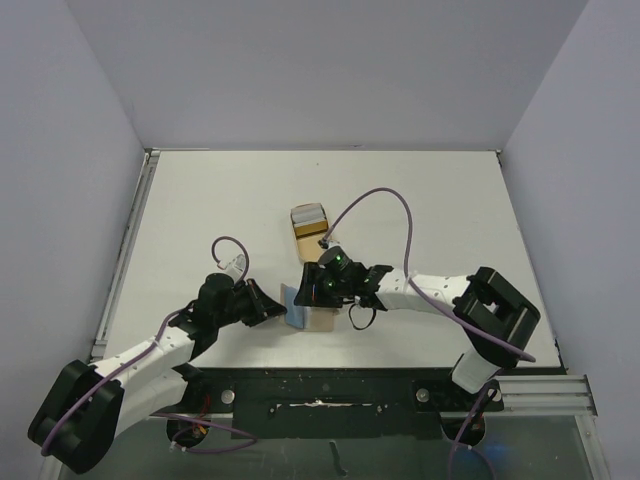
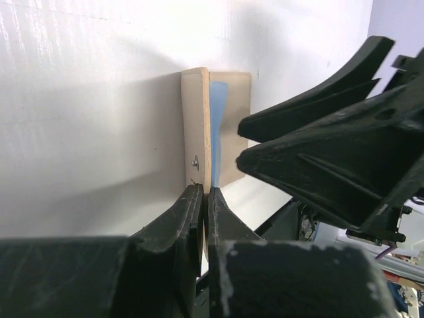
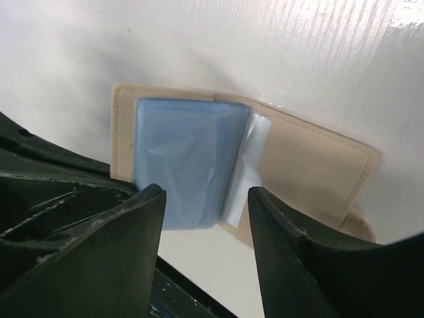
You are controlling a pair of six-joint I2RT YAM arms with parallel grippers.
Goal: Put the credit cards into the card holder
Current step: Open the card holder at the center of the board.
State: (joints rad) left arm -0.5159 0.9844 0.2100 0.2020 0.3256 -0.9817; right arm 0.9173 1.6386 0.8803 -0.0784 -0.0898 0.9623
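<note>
We are working on a white table (image 1: 200,220) with both black-and-white arms reaching toward its near middle. Beyond them a tan rounded tray (image 1: 303,247) is sitting, carrying the thin plastic credit cards (image 1: 310,213), grey-white and gold-brown on top. None of them looks to be in the wallet yet.

The small tan leather-like bifold card holder (image 1: 320,320) is lying open just in front of the arms. Our left gripper (image 2: 204,192) is pinching the edge of one flap, its fingers pressed together on the leather, so that this flap is standing upright. Our right gripper (image 3: 205,199) is hovering over the spread interior with its fingers apart and nothing between them. Below it the blue-tinted clear plastic sleeve (image 3: 179,165) is showing.

To do this step well, we judge the left pinch should be holding firm without tugging, since the holder looks light and could slide. The right gripper will need a card from the tray, presented flat and square to a sleeve mouth — a tilted card would likely snag the soft plastic.
</note>
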